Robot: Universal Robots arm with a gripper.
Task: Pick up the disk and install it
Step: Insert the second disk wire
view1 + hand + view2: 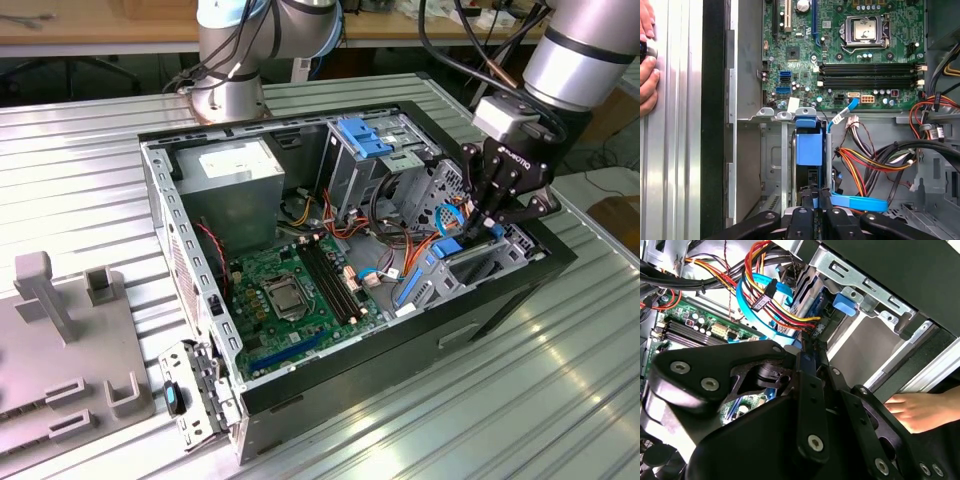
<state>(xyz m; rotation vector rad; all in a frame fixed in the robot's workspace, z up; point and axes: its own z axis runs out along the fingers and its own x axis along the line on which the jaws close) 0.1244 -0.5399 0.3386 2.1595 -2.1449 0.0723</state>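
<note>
The disk (809, 146) stands on edge in the drive bay at the front corner of the open computer case (160, 200). Its blue plastic frame faces the first wrist view, with the dark body below it. My gripper (816, 199) is shut on the disk's edge, and a thin blue strip shows between the black fingers (802, 207). In the second wrist view the fingertips meet at the gripper (810, 346) on that same blue edge, among the cables. In the exterior view the gripper (482, 222) reaches down into the case at the right, just above the blue frame (447, 246).
A person's hand (647, 65) rests on the table outside the case wall, seen too as a hand (920, 410). Around the bay are bundled cables (875, 160), the motherboard (290, 290), a grey power supply (235, 175) and a drive cage with blue clips (365, 140). A grey fixture (60, 330) sits on the exterior view's left.
</note>
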